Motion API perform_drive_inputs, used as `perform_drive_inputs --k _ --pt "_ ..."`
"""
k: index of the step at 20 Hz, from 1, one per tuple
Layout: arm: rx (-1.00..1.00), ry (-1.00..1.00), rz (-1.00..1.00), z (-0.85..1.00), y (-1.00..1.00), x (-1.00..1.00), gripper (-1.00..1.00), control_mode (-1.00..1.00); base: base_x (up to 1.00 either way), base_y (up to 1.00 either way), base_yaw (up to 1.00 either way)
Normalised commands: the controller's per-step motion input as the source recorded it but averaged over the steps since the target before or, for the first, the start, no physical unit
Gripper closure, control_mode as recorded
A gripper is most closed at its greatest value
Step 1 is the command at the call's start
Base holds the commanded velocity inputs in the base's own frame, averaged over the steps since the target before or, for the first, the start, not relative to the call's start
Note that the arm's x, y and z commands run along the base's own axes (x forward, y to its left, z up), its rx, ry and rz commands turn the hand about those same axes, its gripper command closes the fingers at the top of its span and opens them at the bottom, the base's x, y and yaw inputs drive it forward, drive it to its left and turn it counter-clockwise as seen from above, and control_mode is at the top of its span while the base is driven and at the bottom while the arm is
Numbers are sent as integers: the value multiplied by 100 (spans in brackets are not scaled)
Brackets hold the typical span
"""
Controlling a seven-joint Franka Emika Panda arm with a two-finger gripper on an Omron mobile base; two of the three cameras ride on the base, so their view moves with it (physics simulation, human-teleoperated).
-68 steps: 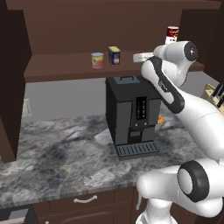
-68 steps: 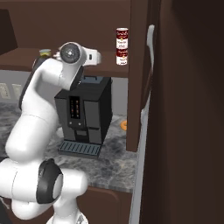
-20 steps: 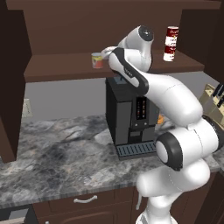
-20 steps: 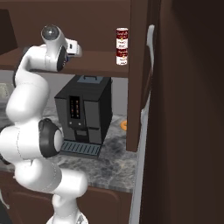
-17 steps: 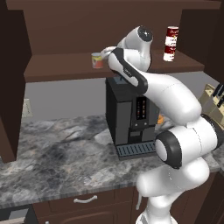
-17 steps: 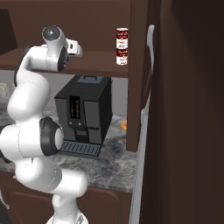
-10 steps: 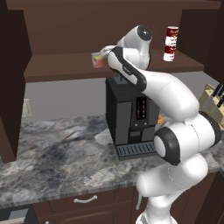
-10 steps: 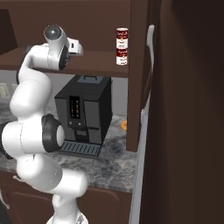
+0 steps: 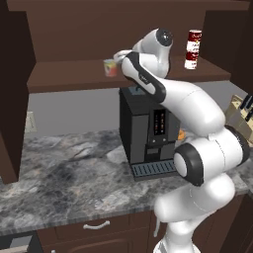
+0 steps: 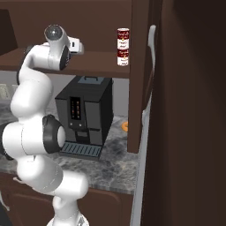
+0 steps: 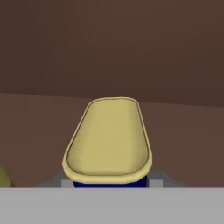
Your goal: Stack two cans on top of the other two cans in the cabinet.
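Blue tin with its yellow top sits on the cabinet shelf, pinched between the tool's fingers. Just beside it stands the short red can; two red-and-white soup cans are stacked at the shelf's right end.

Counter: grey marbled stone, below the jaws.
Drawers: dark wood, silver handle.
Wall: grey.

— What's up on that shelf?
— A short red can, a blue tin with a yellow top, and two soup cans stacked at the right end.
— And the counter?
— A black coffee machine.
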Motion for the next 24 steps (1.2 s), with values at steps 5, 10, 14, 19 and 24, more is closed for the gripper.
perform_drive_inputs --k 5,10,14,19,24 --pt "0 -12 3 0 -10 -33 100 -100 0 0 0" --pt "0 -1 1 22 -12 -28 100 -100 0 0 0" --pt "4 0 5 29 -1 -36 100 -100 0 0 0" --pt "5 -1 12 28 -5 -37 100 -100 0 0 0" --pt "1 -3 14 24 -7 -25 100 -100 0 0 0"
